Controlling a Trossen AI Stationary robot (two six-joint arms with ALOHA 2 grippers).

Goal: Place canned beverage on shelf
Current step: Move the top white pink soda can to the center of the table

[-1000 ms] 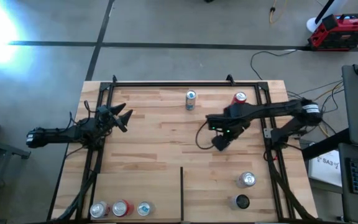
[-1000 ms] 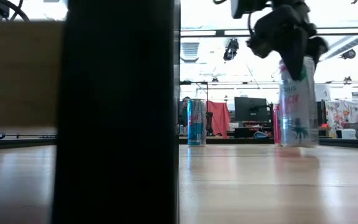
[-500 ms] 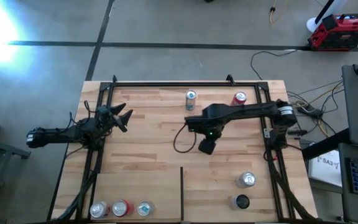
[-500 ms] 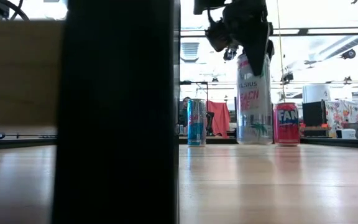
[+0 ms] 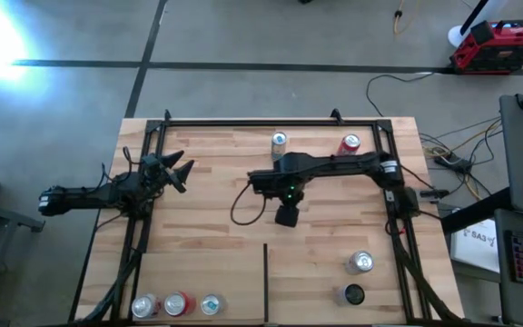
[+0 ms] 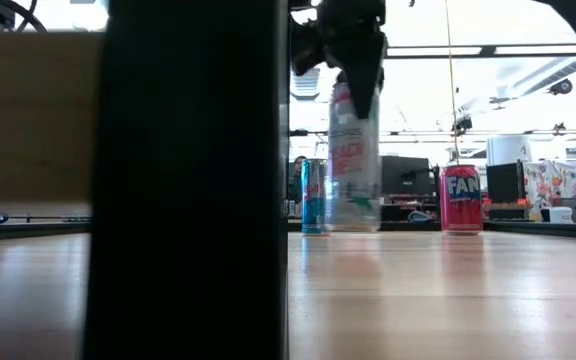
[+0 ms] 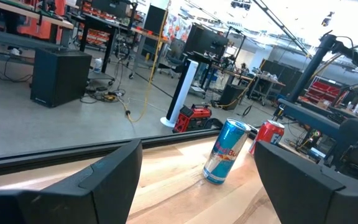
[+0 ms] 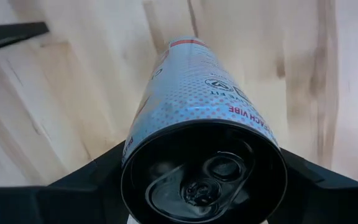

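Observation:
The table top is a light wooden board [image 5: 216, 227] framed by black rails, and the shelf is the smaller raised wooden panel at its near left, with a thin black strip [image 5: 265, 282] as its right side. My right gripper [image 5: 286, 215] is over the middle of the board, shut on a tall white can with pink print [image 6: 353, 165], which also shows in the right wrist view [image 8: 194, 93]. My left gripper [image 5: 178, 171] is open and empty at the board's left rail; it also shows in the left wrist view [image 7: 197, 186]. My right gripper pinches the white can between its two fingers at the top end, just below the rim [image 8: 135, 155]. The fingers [image 6: 365, 70] come from above, pointing down, on opposite sides of the can. The can hangs upright, its base a little clear of the board.
A blue and silver can [image 5: 279, 145] and a red can [image 5: 350, 143] stand at the far edge. Two cans [image 5: 360, 262] stand at the near right, three [image 5: 178, 303] at the near left. A dark post [image 6: 188, 180] blocks the left of the low view.
My right gripper has carried the white can toward the table's left edge, from in front of the red can to the middle of the board. The can has stayed upright and clear of the board.

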